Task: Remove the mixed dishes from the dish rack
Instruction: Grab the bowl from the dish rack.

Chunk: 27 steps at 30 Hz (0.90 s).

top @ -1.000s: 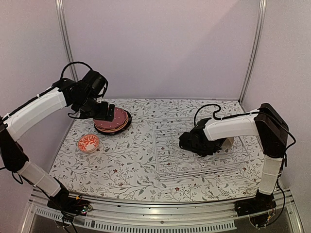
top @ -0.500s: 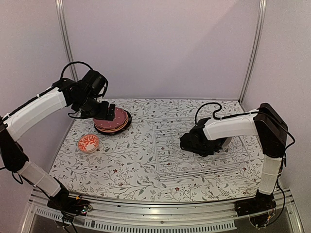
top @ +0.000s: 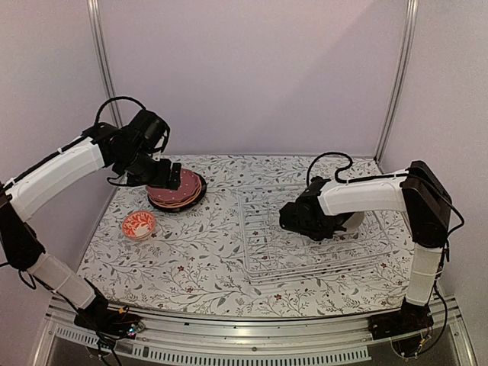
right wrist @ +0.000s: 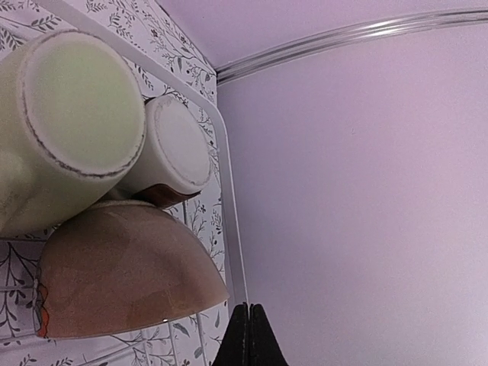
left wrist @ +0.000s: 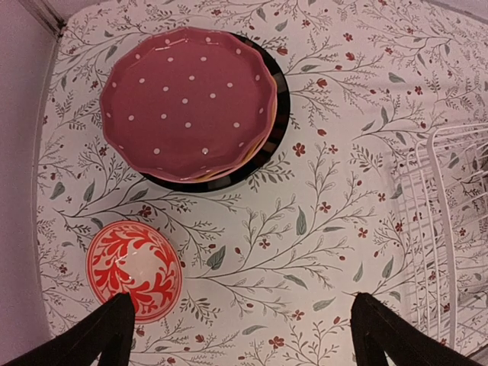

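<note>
From above, the left end effector point(top: 158, 175) is held over the plate stack point(top: 183, 197) near the left edge of the desk point(top: 191, 259). Contents of the dish rack point(top: 259, 263) are hidden by the right end effector point(top: 293, 221). Left wrist: jaws are held wide apart, and the rack is cut off rightward. Right wrist: jaws are pressed together, empty; the tan bowl point(right wrist: 122, 274) and cups point(right wrist: 69, 130) are crowded in the rack corner by the wall point(right wrist: 366, 191).

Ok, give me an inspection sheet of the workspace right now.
surface: floral tablecloth, flat.
job's things: dish rack holds pale green cup, small cup, tan bowl; plate stack topped by maroon dotted plate and patterned bowl sit on the cloth.
clutter: nothing seen.
jaws: left jaws wide open, empty, above cloth; right jaws shut, empty, over rack.
cables: black cable loops above both arms.
surroundings: plain lilac walls, metal posts.
</note>
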### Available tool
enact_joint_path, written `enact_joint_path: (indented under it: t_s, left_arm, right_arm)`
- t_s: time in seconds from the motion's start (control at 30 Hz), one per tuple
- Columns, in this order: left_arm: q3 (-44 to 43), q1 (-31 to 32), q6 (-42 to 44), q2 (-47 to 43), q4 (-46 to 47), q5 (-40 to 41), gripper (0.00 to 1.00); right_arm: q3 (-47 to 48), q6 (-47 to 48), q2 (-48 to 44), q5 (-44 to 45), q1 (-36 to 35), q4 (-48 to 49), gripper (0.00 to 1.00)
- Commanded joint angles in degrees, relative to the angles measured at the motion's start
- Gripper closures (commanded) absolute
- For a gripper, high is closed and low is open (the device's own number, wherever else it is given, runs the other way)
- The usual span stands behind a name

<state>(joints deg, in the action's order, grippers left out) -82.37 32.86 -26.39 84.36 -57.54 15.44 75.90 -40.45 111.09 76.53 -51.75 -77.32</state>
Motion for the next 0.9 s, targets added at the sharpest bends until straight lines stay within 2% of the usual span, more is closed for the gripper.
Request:
enact_joint_path:
  t_s: [0.0, 0.03, 0.07, 0.2, 0.27, 0.4, 0.77, 0.87]
  left_arm:
    - [-0.86, 0.80, 0.02, 0.28, 1.60, -0.91, 0.00]
    - [-0.86, 0.80, 0.01, 0.29, 1.62, -0.94, 0.00]
    - [-0.86, 0.80, 0.07, 0.31, 1.67, -1.03, 0.00]
    - [-0.78, 0.89, 0.07, 0.02, 1.77, -1.32, 0.01]
    - [-0.65, 0.89, 0.07, -0.43, 1.79, -1.30, 0.01]
    - [-0.60, 0.89, 0.25, -0.85, 2.22, -1.40, 0.00]
    - [-1.13, 0.96, 0.70, -1.42, 2.72, -2.61, 0.00]
    - [-0.68, 0.93, 0.77, -1.94, 2.91, -2.78, 0.00]
  right_arm:
    - [0.59, -2.55, -1.88, 0.18, -0.37, -12.58, 1.00]
    - [-0.03, -0.06, -2.34, -0.94, -0.37, -10.38, 0.98]
    - [-0.43, 1.69, -2.69, -1.78, -0.37, -8.58, 0.90]
    - [-1.14, 8.29, -4.18, -6.41, -0.37, -4.35, 0.48]
    - [-1.60, 8.78, -5.22, -6.84, -0.36, -4.47, 0.39]
    - [-4.34, 11.05, -8.18, -9.24, -0.37, -0.41, 0.35]
    - [-10.85, 31.96, -15.55, -17.25, 5.10, 21.84, 0.34]
    - [-11.44, 35.94, -17.14, -20.01, 7.70, 25.24, 0.34]
